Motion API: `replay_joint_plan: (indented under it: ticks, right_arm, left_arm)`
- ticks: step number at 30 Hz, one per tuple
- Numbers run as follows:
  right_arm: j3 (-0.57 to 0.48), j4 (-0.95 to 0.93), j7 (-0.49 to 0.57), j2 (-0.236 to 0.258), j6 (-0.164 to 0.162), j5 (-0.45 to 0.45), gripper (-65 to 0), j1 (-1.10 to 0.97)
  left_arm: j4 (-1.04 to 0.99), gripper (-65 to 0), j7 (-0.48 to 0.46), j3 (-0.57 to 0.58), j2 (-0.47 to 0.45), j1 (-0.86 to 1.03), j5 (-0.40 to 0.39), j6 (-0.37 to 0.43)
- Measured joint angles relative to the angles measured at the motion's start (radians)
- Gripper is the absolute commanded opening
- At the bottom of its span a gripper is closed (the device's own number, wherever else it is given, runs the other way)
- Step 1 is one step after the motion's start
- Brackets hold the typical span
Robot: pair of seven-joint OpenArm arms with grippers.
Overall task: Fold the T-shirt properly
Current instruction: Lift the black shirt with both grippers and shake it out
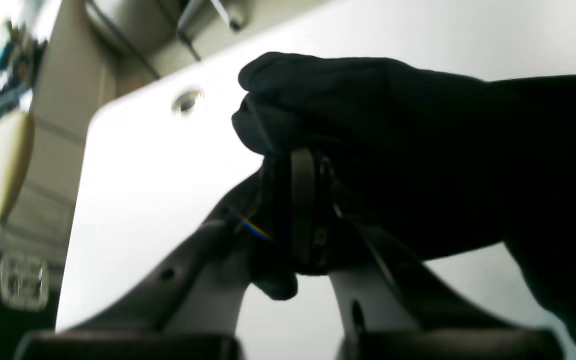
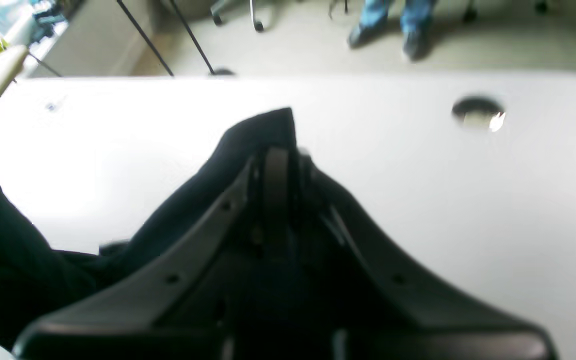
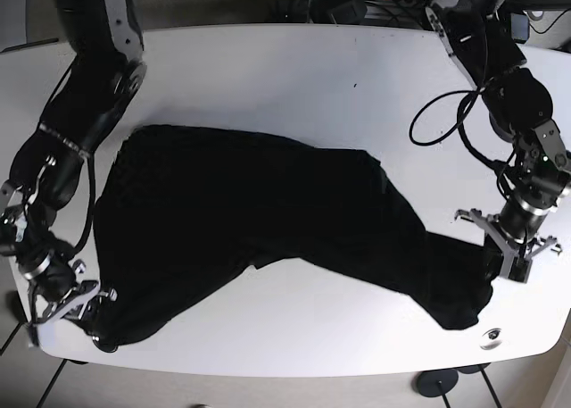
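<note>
A black T-shirt [image 3: 250,216] is held up, spread and rumpled, above the white table [image 3: 294,78]. My left gripper [image 3: 500,276], at the right of the base view, is shut on a bunched edge of the shirt [image 1: 368,130] near the table's front right corner. My right gripper [image 3: 89,314], at the left of the base view, is shut on the shirt's corner [image 2: 263,135] near the front left edge. In both wrist views the dark cloth is pinched between closed jaws well above the table.
A round cable hole [image 3: 489,337] sits in the table near the front right corner and shows in the right wrist view [image 2: 477,111]. Cables [image 3: 437,122] loop off the left arm. A person's legs [image 2: 393,25] stand beyond the table's edge.
</note>
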Motion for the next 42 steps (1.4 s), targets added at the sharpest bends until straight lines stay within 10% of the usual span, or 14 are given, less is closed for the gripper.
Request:
replay_joint_plan:
  ticks: [8, 13, 19, 26, 34, 42]
  right_arm:
    - [-0.075, -0.113, -0.043, 0.135, 0.004, 0.01, -63.4, 0.392]
    - [-0.065, -0.082, -0.052, 0.173, 0.003, 0.074, -63.4, 0.225]
    - [0.074, 0.004, -0.051, 0.176, -0.008, 0.141, -63.4, -0.121]
    - [0.091, 0.123, -0.05, 0.056, -0.001, 0.138, -61.7, -0.419]
    - [-0.142, -0.048, 0.167, -0.043, -0.009, -0.024, -10.3, -0.432]
    - [-0.251, -0.437, 0.34, -0.073, -0.009, -0.105, -7.3, -0.306]
  left_arm:
    - [-0.105, -64.6, -0.008, 0.018, -0.039, -0.356, 0.04, 0.0]
    - [-0.193, -64.7, -0.008, 0.031, -0.043, -0.241, 0.048, 0.0]
    - [-0.237, -64.9, -0.198, -0.005, -0.035, 0.018, 0.057, 0.0]
    - [-0.127, -65.0, -0.236, -0.041, -0.041, 0.228, 0.055, 0.001]
    - [-0.034, -65.0, -0.222, -0.153, -0.031, 0.361, 0.056, 0.0]
    - [0.087, -65.0, -0.224, -0.158, -0.004, 0.425, 0.054, -0.002]
